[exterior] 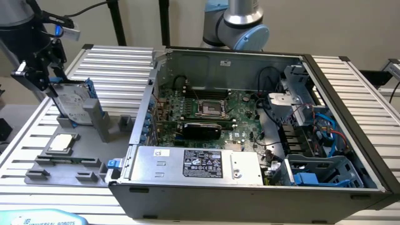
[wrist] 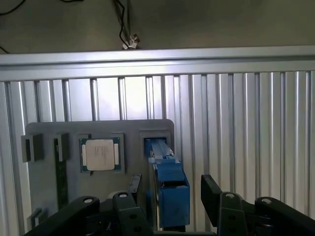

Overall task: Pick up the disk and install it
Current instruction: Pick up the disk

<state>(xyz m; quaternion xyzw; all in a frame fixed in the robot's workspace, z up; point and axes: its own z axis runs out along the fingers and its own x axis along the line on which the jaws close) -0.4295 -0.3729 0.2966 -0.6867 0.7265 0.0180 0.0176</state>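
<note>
Ok, tool (exterior: 45,75) is parked at the exterior view's left, outside the open PC case (exterior: 350,140), sitting right over the top of the disk (exterior: 70,101). The disk stands upright on edge in a slot of the grey fixture plate (exterior: 37,159), blue rail frame clipped on, label side toward the ext cam. It's out on the ribbed aluminium desk (wrist: 246,123), not yet in the case.

Wrist cam now: jaws are wide, one black finger (wrist: 211,189) on each side of the disk, which I'm seeing edge-on with the blue rail facing me. There's a clear gap on one side. On the other side the finger sits just beside the rail (can't tell if it touches). Nothing clamped, so the disk is straddled, not gripped.

On the same plate, the square CPU chip (wrist: 101,154) lies flat in its own pocket, just beside the disk's slot.

Inside the case: green motherboard (exterior: 206,103) across the floor, silver PSU box (exterior: 200,163) w/ black label along the near wall, and a blue drive cage (exterior: 325,169) in the near corner at the exterior view's right, well apart from the disk and tool.
</note>
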